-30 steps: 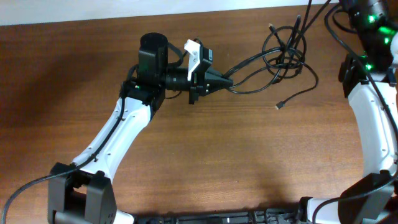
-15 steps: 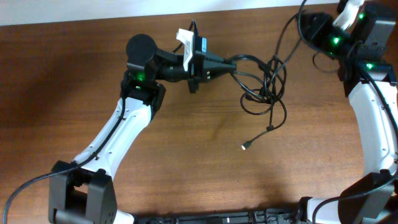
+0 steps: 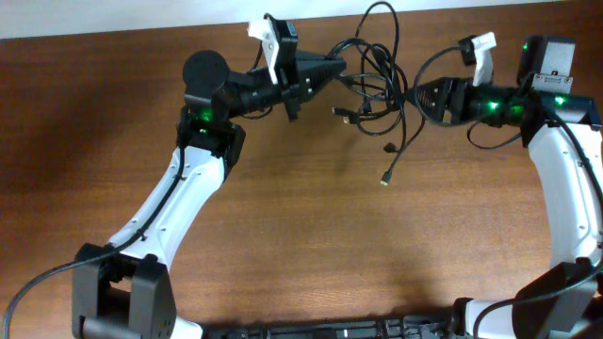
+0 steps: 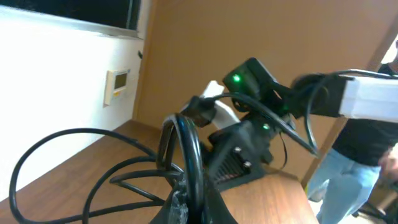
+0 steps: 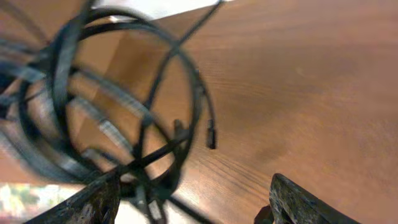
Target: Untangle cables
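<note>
The cables are a tangle of thin black cords lifted near the table's far edge, with plug ends dangling. My left gripper is shut on one cord at the left of the tangle; in the left wrist view the cord rises straight out of the closed left gripper. My right gripper stands open just right of the tangle. In the right wrist view the blurred loops of the cables hang by the left finger of the right gripper, whose jaws stand wide apart, and one plug hangs free.
The wooden table stretches toward the front below both arms. A white wall strip runs along the far edge. The right arm's own thick wiring loops near its wrist. A person stands beyond the table in the left wrist view.
My left gripper has raised the tangle toward the far edge. The right arm has swung down and left to the tangle, and its jaws have opened.
</note>
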Robot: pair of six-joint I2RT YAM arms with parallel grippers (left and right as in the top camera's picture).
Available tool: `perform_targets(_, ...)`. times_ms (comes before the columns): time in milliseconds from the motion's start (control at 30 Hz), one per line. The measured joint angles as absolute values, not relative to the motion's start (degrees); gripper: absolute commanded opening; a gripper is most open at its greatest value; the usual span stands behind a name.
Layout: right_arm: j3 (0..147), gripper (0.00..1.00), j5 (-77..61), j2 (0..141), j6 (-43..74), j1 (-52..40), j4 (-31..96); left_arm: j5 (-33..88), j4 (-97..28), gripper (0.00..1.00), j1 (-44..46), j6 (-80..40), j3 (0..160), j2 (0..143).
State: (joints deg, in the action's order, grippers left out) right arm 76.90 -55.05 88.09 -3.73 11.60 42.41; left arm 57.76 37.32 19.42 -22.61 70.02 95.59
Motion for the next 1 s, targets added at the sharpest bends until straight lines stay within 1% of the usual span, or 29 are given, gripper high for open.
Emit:
perform_targets(67, 76.9, 0.74, -57.01, 85.89, -9.39, 11.35, 41.85, 56.42, 37.21, 0.0, 19.42, -23.66, 70.02, 95.59)
perform_targets(167, 76.93, 0.74, -57.84, 82.02, -14.39, 9.58, 39.27, 55.35, 36.97, 0.0, 19.42, -24.16, 70.02, 95.59)
perform_targets(233, 76.93, 0.69, -58.19, 81.12, -18.09, 7.01, 37.95, 55.13, 37.23, 0.0, 19.42, -25.69, 70.02, 95.59)
perform_targets(300, 76.93, 0.63, -55.77, 81.17, -20.12, 4.36, 36.88, 55.27, 37.36, 0.0, 19.49, -26.65, 70.02, 95.59)
perform_targets(400, 76.93, 0.6, -51.59, 81.17, -21.23, 2.61, 35.59, 56.73, 39.31, 0.0, 19.66, -27.11, 70.02, 95.66)
perform_targets(467, 76.93, 0.52, -49.54, 81.17, -21.45, 2.57, 35.29, 57.67, 39.51, 0.0, 19.86, -27.29, 70.02, 95.7)
perform_targets(500, 76.93, 0.42, -48.77, 81.17, -21.43, 2.57, 35.29, 57.87, 39.51, 0.0, 19.9, -27.29, 70.02, 95.7)
perform_targets(533, 76.93, 0.36, -47.97, 81.17, -21.54, 2.57, 35.31, 58.06, 39.53, 0.0, 19.9, -27.29, 70.02, 95.7)
perform_targets(567, 76.93, 0.24, -47.35, 81.17, -21.58, 2.57, 35.31, 58.08, 39.53, 0.0, 19.9, -27.29, 70.02, 95.7)
perform_targets(600, 76.93, 0.21, -46.96, 81.17, -21.58, 2.57, 35.31, 58.17, 39.53, 0.0, 19.9, -27.29, 70.02, 95.7)
perform_targets(700, 76.93, 0.17, -46.54, 81.17, -21.63, 2.57, 35.55, 58.17, 39.64, 0.0, 19.9, -27.31, 70.02, 95.7)
perform_targets(833, 76.93, 0.13, -47.24, 81.17, -21.65, 2.55, 37.01, 57.47, 43.18, 0.0, 19.9, -29.12, 70.02, 95.81)
perform_targets(1000, 76.93, 0.13, -48.03, 81.17, -21.65, 2.55, 37.28, 56.69, 44.1, 0.0, 20.36, -29.98, 70.0, 95.81)
